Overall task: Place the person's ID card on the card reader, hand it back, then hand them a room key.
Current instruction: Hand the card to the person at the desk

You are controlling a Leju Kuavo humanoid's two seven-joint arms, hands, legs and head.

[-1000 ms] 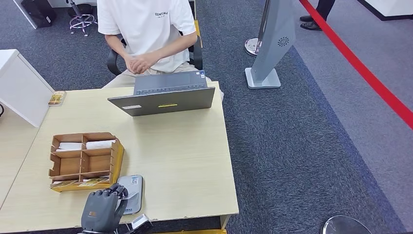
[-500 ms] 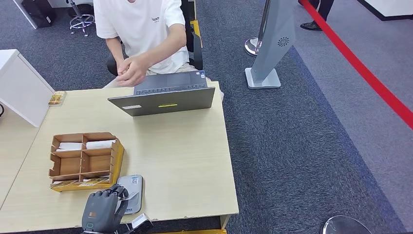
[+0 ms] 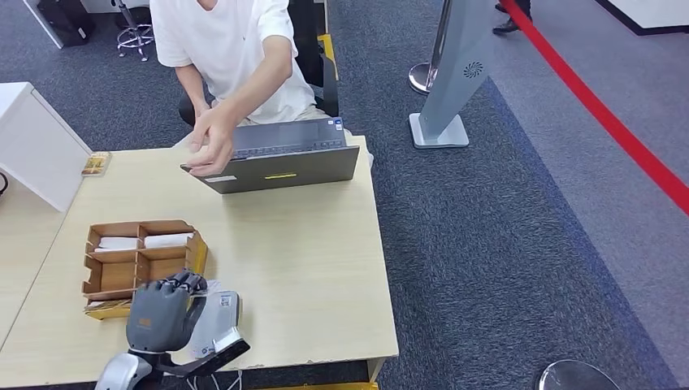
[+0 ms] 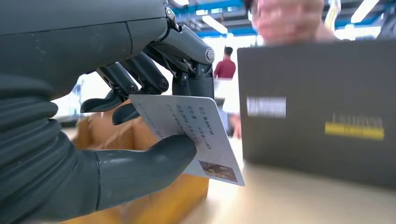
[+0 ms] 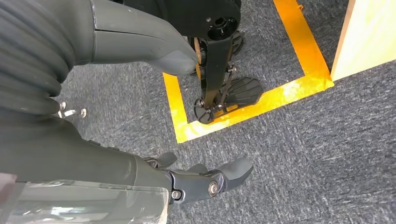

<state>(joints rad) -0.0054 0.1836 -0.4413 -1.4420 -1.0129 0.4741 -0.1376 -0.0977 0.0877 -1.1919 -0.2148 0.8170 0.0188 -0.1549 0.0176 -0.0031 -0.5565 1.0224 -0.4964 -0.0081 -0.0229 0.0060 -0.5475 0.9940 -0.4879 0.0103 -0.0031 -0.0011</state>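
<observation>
Left hand [image 3: 160, 313] at the near edge of the table [image 3: 309, 268], raised above the card reader [image 3: 218, 322]; ID card [image 4: 191, 135] pinched between thumb and dark fingers [image 4: 154, 77], printed face toward the wrist camera, small photo at its outer corner. Card reader lies flat, grey, just beside the brown cardboard organizer [image 3: 138, 264], whose far compartments hold white cards. Right hand [image 5: 205, 182] hangs low over grey carpet beside a yellow floor-tape outline, fingers loosely extended and apart, nothing in them. Further across the table, a grey laptop [image 3: 276, 158] sits open with its lid back toward the robot, yellow strip on the lid. Behind it a seated person [image 3: 236, 49] in a white T-shirt reaches one hand [image 3: 210, 146] over the laptop's left corner. Beyond, a grey standing panel [image 3: 455, 73] and a red barrier belt [image 3: 601, 114].
</observation>
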